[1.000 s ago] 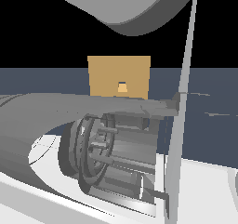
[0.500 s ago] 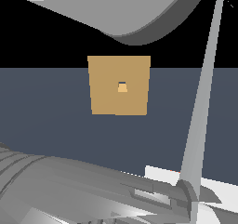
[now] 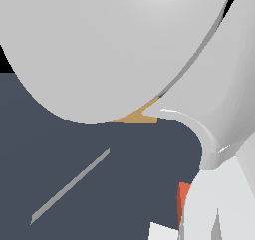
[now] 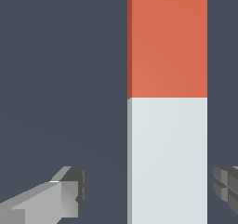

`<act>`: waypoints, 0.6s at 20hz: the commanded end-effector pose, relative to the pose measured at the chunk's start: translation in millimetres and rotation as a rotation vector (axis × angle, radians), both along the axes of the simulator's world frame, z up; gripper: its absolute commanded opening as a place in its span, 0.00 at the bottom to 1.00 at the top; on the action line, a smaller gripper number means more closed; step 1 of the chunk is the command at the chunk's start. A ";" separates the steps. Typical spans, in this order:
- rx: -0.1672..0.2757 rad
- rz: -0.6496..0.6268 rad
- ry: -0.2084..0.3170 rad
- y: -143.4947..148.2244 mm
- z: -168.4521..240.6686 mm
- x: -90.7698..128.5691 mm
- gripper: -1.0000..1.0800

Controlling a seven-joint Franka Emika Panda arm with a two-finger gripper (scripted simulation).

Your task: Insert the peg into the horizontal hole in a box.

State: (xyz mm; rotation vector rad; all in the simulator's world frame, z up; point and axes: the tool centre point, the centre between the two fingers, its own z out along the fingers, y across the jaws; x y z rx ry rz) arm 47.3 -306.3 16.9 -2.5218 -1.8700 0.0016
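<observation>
Basically pre-grasp: gripper [image 4: 148, 190] was released, fingers [image 4: 69, 193] either side of peg [image 4: 167, 102] w/o touching; peg lay flat on counter [image 4: 60, 79]. Box [image 3: 139, 117] mostly hidden. Next, prob. clamp the pale half.

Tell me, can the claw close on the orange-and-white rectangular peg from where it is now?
Probably yes. In the wrist view the orange-and-white rectangular peg lies between the open claw fingers, one grey finger on each side, apart from it, with nothing in the gap.
</observation>
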 end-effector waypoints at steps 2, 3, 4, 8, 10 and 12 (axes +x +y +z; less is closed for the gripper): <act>-0.001 0.000 -0.002 -0.8 -0.9 1.6 0.96; -0.001 0.000 -0.002 -0.9 -0.6 1.7 0.96; -0.001 0.000 -0.002 -0.9 -0.6 1.7 0.00; -0.001 0.000 -0.002 -0.9 -0.6 1.7 0.00; -0.001 0.000 -0.002 -0.9 -0.6 1.7 0.00; -0.001 0.000 -0.002 -0.9 -0.6 1.7 0.00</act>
